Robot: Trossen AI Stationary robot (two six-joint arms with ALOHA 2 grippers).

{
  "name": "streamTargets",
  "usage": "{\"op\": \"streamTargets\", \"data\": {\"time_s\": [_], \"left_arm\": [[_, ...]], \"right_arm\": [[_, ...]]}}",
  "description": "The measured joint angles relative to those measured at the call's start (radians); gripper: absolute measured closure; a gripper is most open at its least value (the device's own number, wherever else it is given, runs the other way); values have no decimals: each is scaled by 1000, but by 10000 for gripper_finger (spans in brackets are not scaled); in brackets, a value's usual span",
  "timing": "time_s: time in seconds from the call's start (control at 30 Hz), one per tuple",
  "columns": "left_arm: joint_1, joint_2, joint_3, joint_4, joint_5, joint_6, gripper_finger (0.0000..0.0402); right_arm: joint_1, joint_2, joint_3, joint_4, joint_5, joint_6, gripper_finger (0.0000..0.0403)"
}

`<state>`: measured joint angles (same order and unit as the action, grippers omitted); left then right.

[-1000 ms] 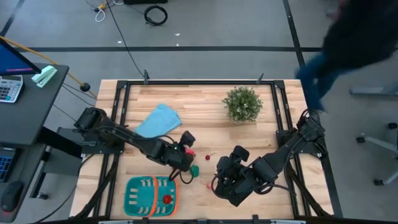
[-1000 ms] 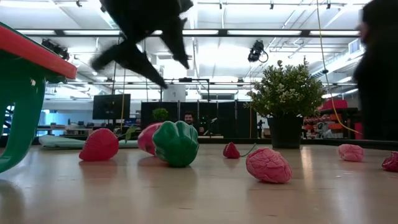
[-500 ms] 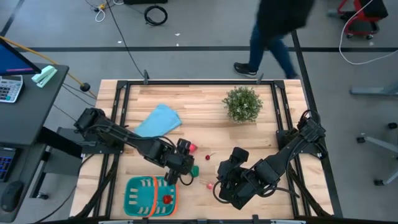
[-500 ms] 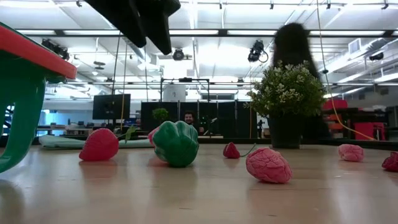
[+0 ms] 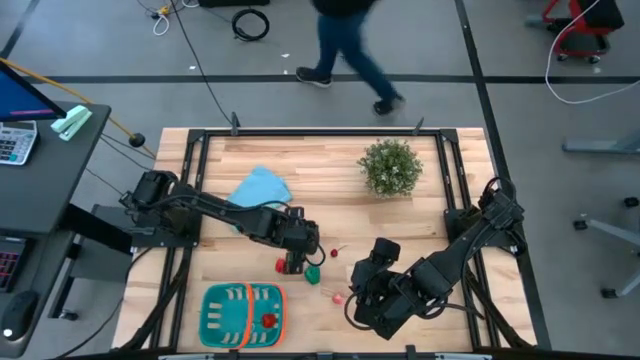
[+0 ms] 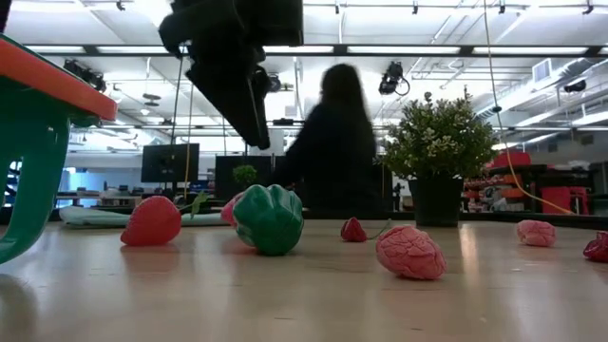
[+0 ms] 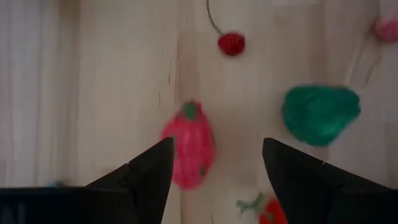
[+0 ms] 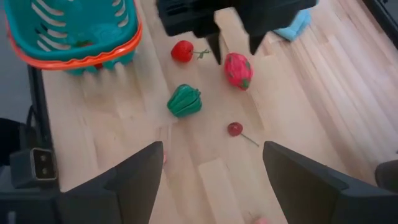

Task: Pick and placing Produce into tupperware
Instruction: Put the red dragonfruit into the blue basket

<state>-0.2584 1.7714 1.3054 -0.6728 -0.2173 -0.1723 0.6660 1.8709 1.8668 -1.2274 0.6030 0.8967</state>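
Observation:
My left gripper is open and hovers over a pink dragon fruit lying on the table; one finger stands on each side of it, above it and apart. In the high view the gripper hides that fruit. Beside it lie a red tomato, a green pepper and a cherry. The teal container with the orange band sits near the table's near edge with a red piece inside. My right gripper is open and waits right of the pepper, above the table.
More pink produce lies scattered: a pink piece near my right arm and another farther right. A potted plant stands at the far right, a light blue cloth at the far left. A person walks past beyond the far edge.
My left gripper has turned and come down over the pink dragon fruit, uncovering the red tomato. It has stayed open. The person has walked leftward behind the table.

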Motion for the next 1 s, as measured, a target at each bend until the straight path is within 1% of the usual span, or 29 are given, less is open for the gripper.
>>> {"op": "streamTargets", "data": {"time_s": [0.07,0.27,0.47,0.67,0.77,0.93,1.0], "left_arm": [[6,0,-13,33,2,1,148],[39,7,-70,38,3,-7,130],[39,26,-129,97,3,-17,123],[50,55,-129,158,1,28,122],[67,84,-132,141,3,27,122],[91,146,-130,182,3,27,122],[95,153,-127,182,1,23,122]], "right_arm": [[1,0,0,1,-4,0,117],[0,0,0,2,0,0,117],[0,0,0,2,-2,-1,117],[0,0,0,10,-1,0,117],[0,0,0,19,-1,0,117],[0,0,0,27,-2,0,117],[0,0,0,28,-2,0,117]]}}
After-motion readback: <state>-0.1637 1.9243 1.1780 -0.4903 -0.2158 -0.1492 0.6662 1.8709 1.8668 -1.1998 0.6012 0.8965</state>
